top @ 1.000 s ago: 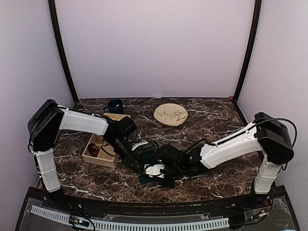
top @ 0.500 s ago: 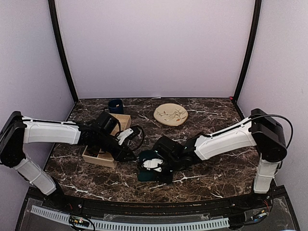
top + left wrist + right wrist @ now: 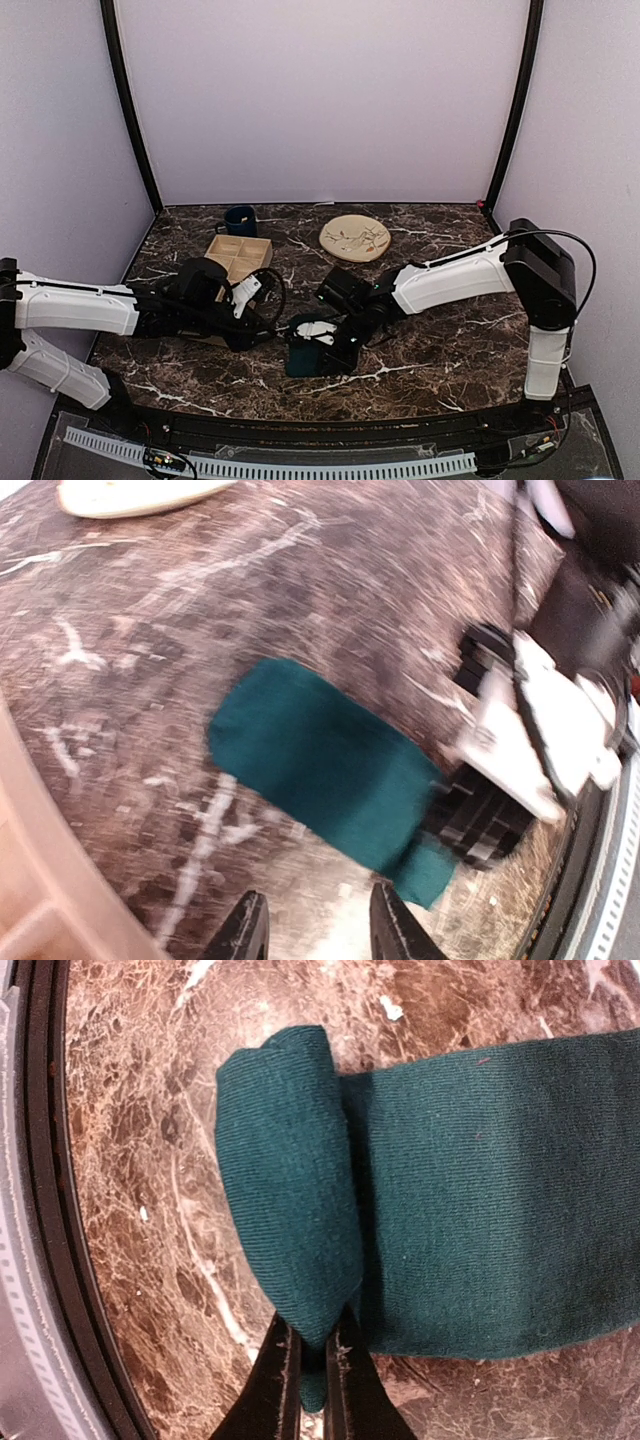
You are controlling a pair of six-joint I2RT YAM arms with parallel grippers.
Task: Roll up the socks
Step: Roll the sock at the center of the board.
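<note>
The dark teal-green sock [image 3: 480,1190] lies flat on the marble table near the front edge. Its near end is folded over into a short roll [image 3: 290,1180]. My right gripper [image 3: 312,1392] is shut on the tip of that folded end. In the top view the right gripper [image 3: 312,345] sits over the sock [image 3: 298,364]. My left gripper [image 3: 318,935] is open and empty, a little short of the sock [image 3: 320,770], with the right gripper's white body [image 3: 540,730] beyond it. In the top view the left gripper [image 3: 266,327] is just left of the sock. The argyle socks are not in view.
A wooden compartment box [image 3: 238,256] lies behind my left arm, its edge also in the left wrist view [image 3: 20,880]. A dark blue mug [image 3: 240,219] stands at the back left. A tan plate [image 3: 355,238] lies at the back centre. The table's front rail [image 3: 40,1210] is close to the sock.
My left arm has swung out to the left and dropped low, taking its gripper off the sock. My right gripper has shifted left, holding the sock's folded end.
</note>
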